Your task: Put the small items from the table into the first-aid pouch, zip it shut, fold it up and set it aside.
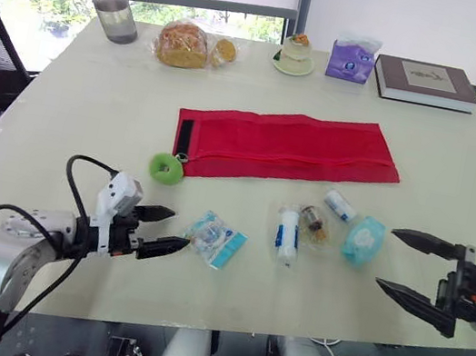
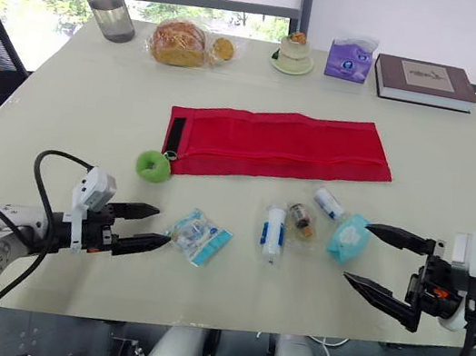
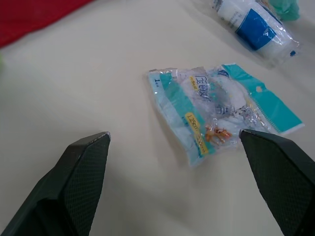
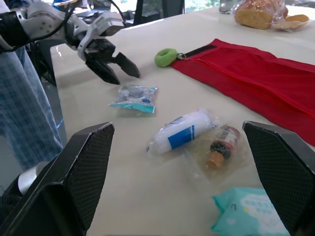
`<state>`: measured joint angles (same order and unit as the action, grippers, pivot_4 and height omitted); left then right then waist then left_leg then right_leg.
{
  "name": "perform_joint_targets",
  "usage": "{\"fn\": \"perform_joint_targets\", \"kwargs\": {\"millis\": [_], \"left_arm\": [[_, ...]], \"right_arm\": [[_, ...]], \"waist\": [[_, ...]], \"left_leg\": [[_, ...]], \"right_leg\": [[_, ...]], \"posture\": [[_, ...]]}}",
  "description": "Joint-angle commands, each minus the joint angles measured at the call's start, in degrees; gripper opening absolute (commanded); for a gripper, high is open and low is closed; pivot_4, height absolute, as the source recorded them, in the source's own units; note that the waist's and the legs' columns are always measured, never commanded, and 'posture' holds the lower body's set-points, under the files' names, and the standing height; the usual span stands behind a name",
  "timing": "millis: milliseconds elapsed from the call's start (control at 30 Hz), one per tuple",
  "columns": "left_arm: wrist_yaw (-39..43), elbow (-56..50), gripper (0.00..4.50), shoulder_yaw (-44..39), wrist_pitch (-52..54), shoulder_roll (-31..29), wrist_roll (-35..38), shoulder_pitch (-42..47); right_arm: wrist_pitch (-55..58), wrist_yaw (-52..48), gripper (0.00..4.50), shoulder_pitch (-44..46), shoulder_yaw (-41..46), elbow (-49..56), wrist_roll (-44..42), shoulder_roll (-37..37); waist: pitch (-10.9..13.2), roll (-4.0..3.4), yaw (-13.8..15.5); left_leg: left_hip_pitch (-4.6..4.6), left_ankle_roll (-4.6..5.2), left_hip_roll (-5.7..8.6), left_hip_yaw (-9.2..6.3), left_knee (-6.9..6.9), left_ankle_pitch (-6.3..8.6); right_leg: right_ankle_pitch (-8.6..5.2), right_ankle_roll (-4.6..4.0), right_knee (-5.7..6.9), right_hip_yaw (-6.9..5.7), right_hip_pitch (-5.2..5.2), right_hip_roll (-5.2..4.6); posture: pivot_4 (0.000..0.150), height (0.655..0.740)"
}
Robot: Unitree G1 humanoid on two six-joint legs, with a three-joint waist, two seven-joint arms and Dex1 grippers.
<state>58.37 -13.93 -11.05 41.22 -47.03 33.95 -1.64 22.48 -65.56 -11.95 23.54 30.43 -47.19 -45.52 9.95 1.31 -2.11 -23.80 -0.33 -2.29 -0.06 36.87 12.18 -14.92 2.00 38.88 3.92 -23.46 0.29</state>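
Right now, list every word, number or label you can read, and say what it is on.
Nothing reads clearly.
Clear packet: printed characters and a yellow strip, too blurred to quote.
Book: cover title too small.
Tissue pack: print too small.
Blue-labelled roll: no legible text.

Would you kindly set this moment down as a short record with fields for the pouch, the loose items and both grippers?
pouch: red pouch flat and unfolded on the table
loose items: teal packet, blue-labelled roll, small brown bottle, small white tube, teal tissue pack, all outside the pouch
left arm: left gripper open, aimed at the teal packet, not gripping it
right arm: right gripper open, beside the teal tissue pack
progress: nothing packed yet
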Motion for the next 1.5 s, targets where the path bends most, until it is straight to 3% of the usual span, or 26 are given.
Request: {"fn": "perform_joint_targets", "kwargs": {"millis": [33,433,533,767,833,1067,1200,1500], "left_arm": [[0.32,-0.03,4.5,1.8,4.93,-0.4,2.7,2.99],[1.58,0.72,4.5,11.21,11.35,0.76,3.08,8.82],[1.6,0.75,3.73,11.25,11.58,0.5,3.26,8.61],[2.06,1.36,0.49,10.79,10.88,-0.24,2.71,8.42],[2.11,1.65,0.05,10.5,10.6,-0.36,2.55,8.3],[1.73,1.9,0.05,6.91,7.12,1.21,3.75,7.7],[0.19,0.68,0.05,4.31,5.14,3.04,5.08,11.35],[-3.89,-1.23,0.05,9.53,-2.77,6.16,-1.71,26.48]], "right_arm": [[-0.61,1.08,4.46,0.78,-0.44,2.87,-0.69,0.51],[-4.21,0.98,4.46,-0.6,-1.33,2.83,2.14,2.41],[-5.02,0.96,4.5,-1.23,-1.26,2.8,2.61,2.73],[-5.72,1.09,4.5,-0.98,-1.79,2.39,2.73,3.1],[-5.88,0.99,4.5,-0.67,-2.02,1.95,2.85,3.07],[-3.77,2.92,4.5,2.35,-3.94,1.83,0.86,3.52],[1.59,10.05,4.5,7.75,-6.92,2.62,-0.47,3.92],[17.56,29.49,4.5,29.61,-18.5,0.58,-0.69,9.15]], "waist": [[0.0,0.0,0.0],[-0.05,-0.03,0.42],[-0.05,-0.03,0.41],[-0.04,-0.02,0.21],[-0.04,-0.02,0.19],[-0.04,-0.02,-0.03],[-0.01,0.02,0.15],[0.01,0.05,0.19]], "left_leg": [[0.0,0.0,0.01,-0.01,0.0,0.0],[0.02,0.0,0.08,-0.02,0.05,0.0],[0.02,0.0,0.08,-0.02,0.05,0.0],[0.01,0.0,0.07,-0.03,0.04,0.0],[0.02,0.0,0.07,-0.04,0.04,0.0],[0.01,0.0,0.06,-0.04,0.04,0.0],[-0.01,0.0,0.05,-0.07,0.08,0.0],[-0.15,0.0,0.13,-0.09,0.21,0.0]], "right_leg": [[0.08,0.15,0.0,-0.01,0.0,0.0],[0.08,0.15,0.01,-0.01,0.03,-0.02],[0.09,0.15,0.0,0.0,0.03,-0.03],[0.09,0.15,0.01,-0.01,0.03,-0.01],[0.05,0.09,0.02,-0.03,0.03,-0.01],[0.03,0.05,0.01,-0.02,0.02,0.0],[0.0,-0.02,0.05,-0.03,0.02,0.01],[0.16,0.22,0.04,-0.01,0.02,0.07]], "posture": [[0.15,0.74],[0.15,0.74],[0.15,0.74],[0.15,0.74],[0.15,0.74],[0.15,0.74],[0.15,0.74],[0.15,0.74]]}}
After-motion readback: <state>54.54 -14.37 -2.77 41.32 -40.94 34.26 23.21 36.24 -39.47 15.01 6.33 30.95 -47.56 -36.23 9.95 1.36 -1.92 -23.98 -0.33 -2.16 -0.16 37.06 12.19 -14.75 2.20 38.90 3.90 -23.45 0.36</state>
